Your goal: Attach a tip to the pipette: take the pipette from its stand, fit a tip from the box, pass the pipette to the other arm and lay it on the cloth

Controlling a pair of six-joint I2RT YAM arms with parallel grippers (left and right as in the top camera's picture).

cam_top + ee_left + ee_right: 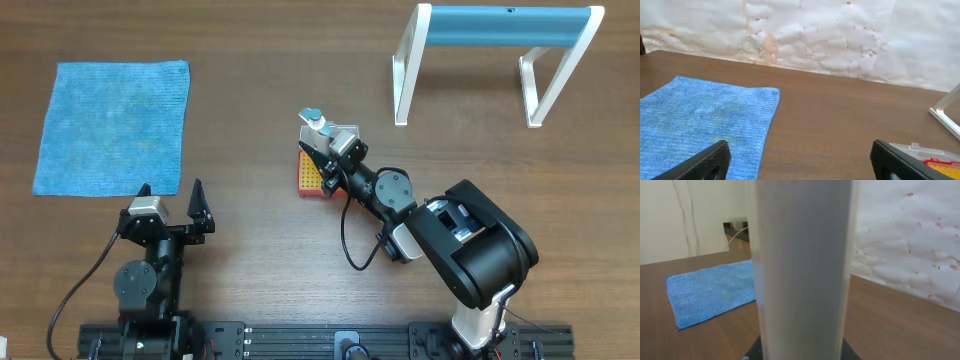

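Pipette [316, 125] is in my right gripper [320, 158], fingers clamped on its white barrel, held above the orange tip box [306, 186] near the middle of the desk [260, 70]. I cannot tell whether it touches the box. My left gripper [170, 192] hangs with its fingers spread wide, nothing between them, just off the near right corner of the blue cloth [112, 128], which lies toward the desk's far left corner. I see the pipette stand [500, 25] at the far right corner.

Overhead plus wrist views (cloth [112, 128] shared)
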